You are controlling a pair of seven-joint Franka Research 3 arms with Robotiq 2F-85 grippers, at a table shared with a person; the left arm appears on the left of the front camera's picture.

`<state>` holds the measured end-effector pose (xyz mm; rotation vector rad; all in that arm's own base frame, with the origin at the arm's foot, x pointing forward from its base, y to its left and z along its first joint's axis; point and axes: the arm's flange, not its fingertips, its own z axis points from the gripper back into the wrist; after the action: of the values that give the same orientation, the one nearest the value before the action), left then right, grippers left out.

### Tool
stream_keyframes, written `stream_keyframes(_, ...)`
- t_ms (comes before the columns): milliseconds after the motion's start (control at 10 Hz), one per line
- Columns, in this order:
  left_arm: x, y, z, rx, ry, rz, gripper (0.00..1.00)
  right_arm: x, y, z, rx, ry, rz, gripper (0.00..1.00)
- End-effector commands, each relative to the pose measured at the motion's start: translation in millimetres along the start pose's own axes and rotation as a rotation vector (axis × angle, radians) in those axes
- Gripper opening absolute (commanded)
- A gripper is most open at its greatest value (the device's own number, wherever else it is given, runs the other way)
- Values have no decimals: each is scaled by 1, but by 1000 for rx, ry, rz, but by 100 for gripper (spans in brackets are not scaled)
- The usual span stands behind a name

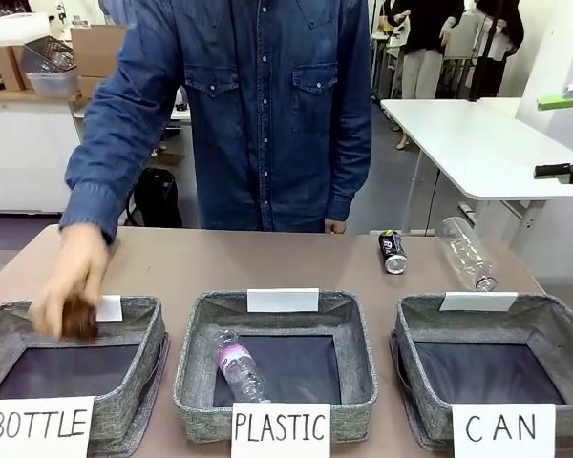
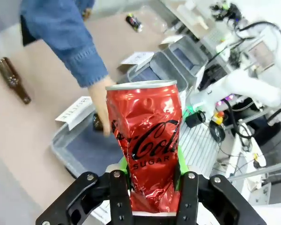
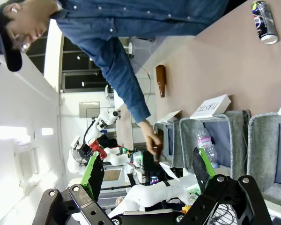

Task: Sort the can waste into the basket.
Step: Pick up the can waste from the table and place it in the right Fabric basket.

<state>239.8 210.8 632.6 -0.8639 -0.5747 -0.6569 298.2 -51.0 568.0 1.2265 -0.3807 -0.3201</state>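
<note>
My left gripper [image 2: 150, 187] is shut on the dented red can [image 2: 147, 145], held upright in the air above the left end of the table. The black can [image 1: 392, 252] with blue-white markings lies on the table behind the CAN basket [image 1: 554, 322], also seen as the black can [image 3: 264, 21] far from my right gripper [image 3: 147, 171]. That right gripper [image 1: 565, 134] hangs open and holds nothing, high at the right edge. The CAN basket [image 3: 254, 154] has nothing in it.
A person's hand [image 1: 69, 286] holds a brown bottle over the BOTTLE basket [image 1: 143, 343]. The PLASTIC basket [image 1: 196, 363] holds a clear bottle [image 1: 239, 367]. Another clear bottle [image 1: 466, 254] lies beside the black can. A brown bottle [image 2: 13, 79] lies on the table.
</note>
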Motion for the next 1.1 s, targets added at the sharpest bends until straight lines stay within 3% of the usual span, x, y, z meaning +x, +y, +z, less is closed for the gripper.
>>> stream_keyframes(0,-3,-10,12,14,-37,-20,38,2,2,-3,27,-5,19,100)
stream_keyframes(600,19,-16,-29,10,43,-55,38,2,2,-3,27,-5,19,100)
stream_keyframes(1000,5,-9,-10,25,-27,26,38,2,2,-3,27,-5,19,100)
